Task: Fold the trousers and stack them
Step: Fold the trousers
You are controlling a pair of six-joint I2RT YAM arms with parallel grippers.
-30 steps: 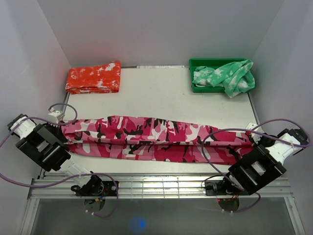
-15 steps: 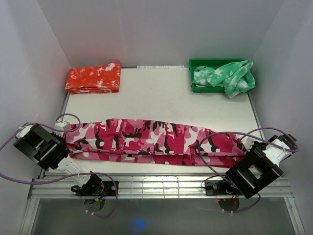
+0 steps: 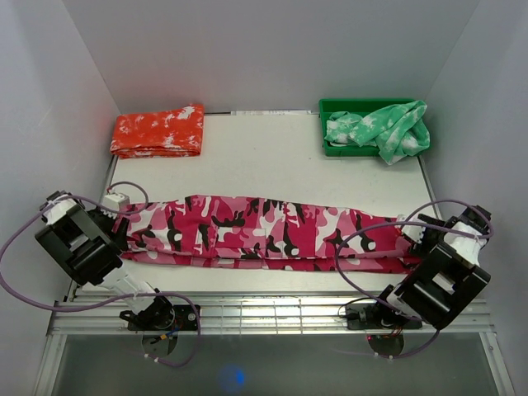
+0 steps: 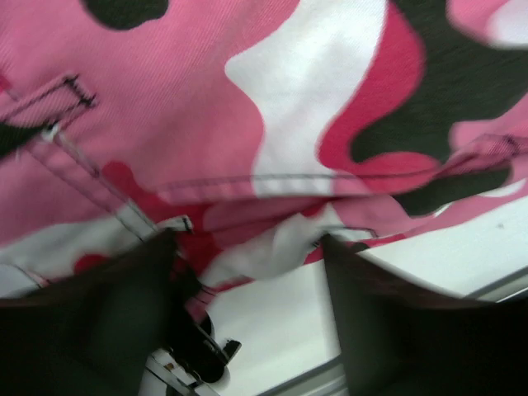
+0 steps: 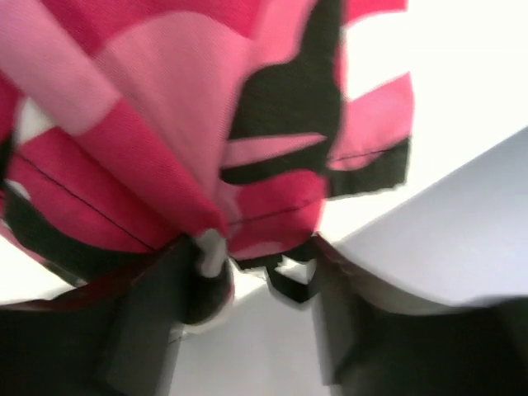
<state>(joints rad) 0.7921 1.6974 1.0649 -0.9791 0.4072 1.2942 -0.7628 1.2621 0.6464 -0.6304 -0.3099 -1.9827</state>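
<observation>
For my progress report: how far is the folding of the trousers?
Done: the trousers lie as one long narrow strip, legs seemingly together. In hand: left gripper and right gripper stand open at its ends. To do: folding it shorter and stacking it.

Top view is showing bright, even, diffuse light; shadows are falling soft. Both wrist views are blurring, lower edges darkening; table [image 5: 462, 49] is blowing out white, upper right.
</observation>
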